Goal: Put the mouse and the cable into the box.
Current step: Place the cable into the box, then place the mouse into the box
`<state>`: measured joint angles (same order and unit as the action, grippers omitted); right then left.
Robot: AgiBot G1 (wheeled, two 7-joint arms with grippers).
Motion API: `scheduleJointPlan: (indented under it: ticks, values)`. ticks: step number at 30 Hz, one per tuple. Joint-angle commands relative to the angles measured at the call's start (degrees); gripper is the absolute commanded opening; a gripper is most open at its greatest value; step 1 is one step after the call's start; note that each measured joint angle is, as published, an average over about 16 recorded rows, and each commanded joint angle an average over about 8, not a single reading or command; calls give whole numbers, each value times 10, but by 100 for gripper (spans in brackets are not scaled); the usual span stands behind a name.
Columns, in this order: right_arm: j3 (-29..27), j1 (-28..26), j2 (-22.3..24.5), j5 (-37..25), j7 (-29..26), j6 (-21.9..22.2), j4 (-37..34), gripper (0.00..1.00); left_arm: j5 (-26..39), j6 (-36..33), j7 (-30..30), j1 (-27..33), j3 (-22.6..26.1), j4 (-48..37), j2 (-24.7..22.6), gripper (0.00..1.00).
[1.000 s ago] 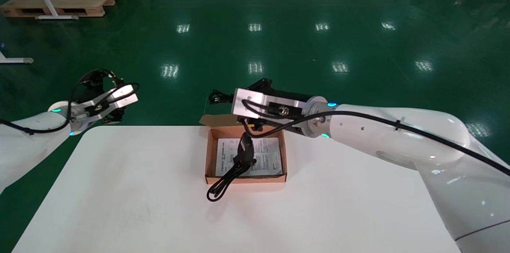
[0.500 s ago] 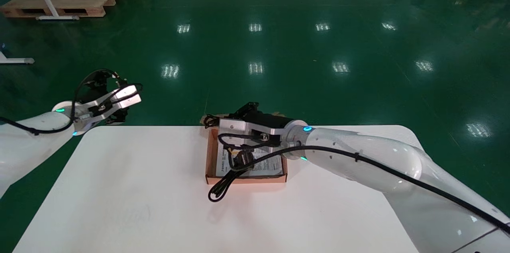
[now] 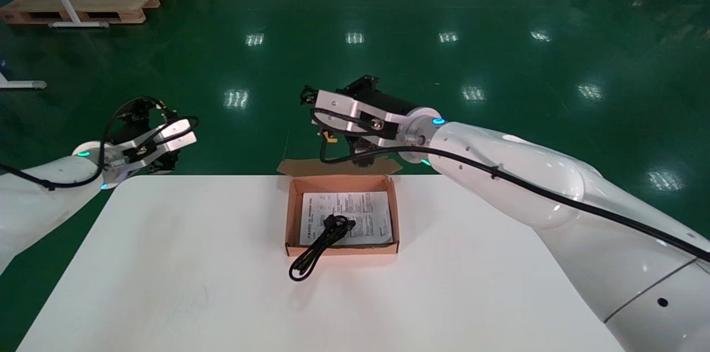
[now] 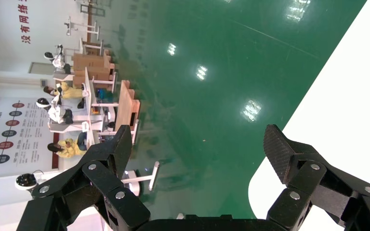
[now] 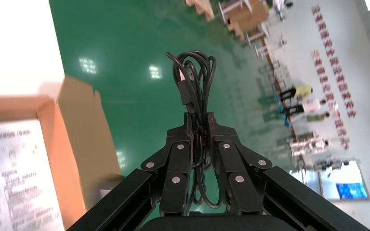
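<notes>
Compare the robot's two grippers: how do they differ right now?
The left gripper is open and empty; the right gripper is shut on a coiled black cable. The left gripper hangs off the table's far left corner; the right gripper is above the box's far flap. Both have black fingers.

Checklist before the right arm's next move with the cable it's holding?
1. Grip: right gripper shut on cable bundle: ok.
2. Access: box open, flap folded back: ok.
3. Position: right gripper over the opening: not ok, raised near the flap, aimed at the floor beyond.
4. Stowing: loose cable fully inside: not ok, loop hangs over near wall onto table.
5. Target: mouse located: ok, hanging from the held cable.
6. Clearance: left gripper: ok, open, off the table's far-left corner.
</notes>
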<state>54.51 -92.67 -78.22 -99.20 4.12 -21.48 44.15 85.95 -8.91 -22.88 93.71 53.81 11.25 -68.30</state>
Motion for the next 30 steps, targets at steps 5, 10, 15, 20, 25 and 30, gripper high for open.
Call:
scheduleJointPlan:
  ticks: [5, 10, 15, 20, 25, 30]
  values:
    - [54, -1, 0, 29, -5, 12, 37, 0, 6, 0, 12, -1, 5, 4, 2, 100]
    - [110, 13, -1, 30, -12, 29, 68, 0, 12, 1, 22, -1, 9, 8, 4, 100]
    - [151, 10, 0, 22, -34, 50, 69, 0, 18, 1, 33, -2, 14, 12, 5, 100]
    - [181, 4, 0, 9, -62, 71, 39, 5, 24, 1, 44, -3, 18, 16, 7, 100]
    - [205, 4, -1, -6, -80, 86, 5, 66, 28, 1, 51, -3, 21, 18, 8, 100]
    - [217, 4, -1, -13, -85, 90, -10, 100, 31, 1, 54, -3, 23, 20, 9, 100]
